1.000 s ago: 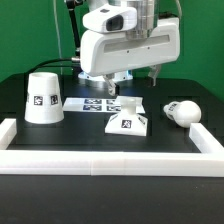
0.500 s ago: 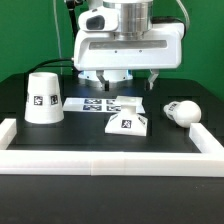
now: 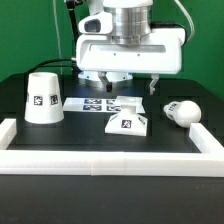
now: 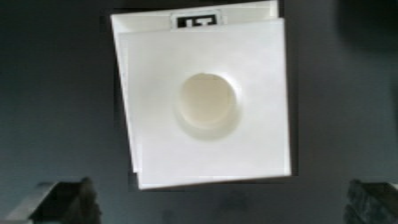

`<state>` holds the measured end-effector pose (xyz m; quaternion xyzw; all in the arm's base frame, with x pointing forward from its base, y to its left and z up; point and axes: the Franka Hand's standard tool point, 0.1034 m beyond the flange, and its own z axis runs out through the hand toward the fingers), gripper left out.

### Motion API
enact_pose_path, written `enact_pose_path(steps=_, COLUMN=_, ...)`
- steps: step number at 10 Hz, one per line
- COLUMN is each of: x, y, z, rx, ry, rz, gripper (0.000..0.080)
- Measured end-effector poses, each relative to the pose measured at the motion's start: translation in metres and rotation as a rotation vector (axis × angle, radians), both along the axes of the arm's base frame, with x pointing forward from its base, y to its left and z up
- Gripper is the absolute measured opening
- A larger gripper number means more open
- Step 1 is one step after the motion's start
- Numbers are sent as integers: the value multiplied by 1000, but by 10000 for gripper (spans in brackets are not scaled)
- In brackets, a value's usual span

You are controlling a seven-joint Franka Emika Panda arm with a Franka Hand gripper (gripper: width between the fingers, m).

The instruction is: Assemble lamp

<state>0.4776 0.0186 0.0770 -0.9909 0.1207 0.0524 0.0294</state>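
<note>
The lamp base (image 3: 126, 120) is a low angular white piece with a tag on its front, lying mid-table. In the wrist view the base (image 4: 199, 100) shows from above as a white slab with an oval hollow. The cone shade (image 3: 43, 97) stands at the exterior view's left. The round bulb (image 3: 183, 113) lies on its side at the exterior view's right. My gripper (image 3: 129, 97) hangs just above and behind the base, open and empty; its two dark fingertips (image 4: 68, 205) stand wide apart beyond the base's edge.
The marker board (image 3: 92, 104) lies flat behind the base, partly under the gripper. A raised white rim (image 3: 110, 163) borders the black table at the front and both sides.
The arm has stayed over the base and turned square to the camera. The lamp pieces have not moved.
</note>
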Motion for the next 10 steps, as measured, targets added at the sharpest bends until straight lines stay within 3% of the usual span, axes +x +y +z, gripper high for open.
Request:
enact_pose_path(steps=5, x=-8, y=14, z=-10, rx=-20, ry=-67, rz=96, gripper=699)
enact_pose_path(steps=10, x=-12, y=6, z=-19, rx=-12, ry=-66, rz=89, gripper=699)
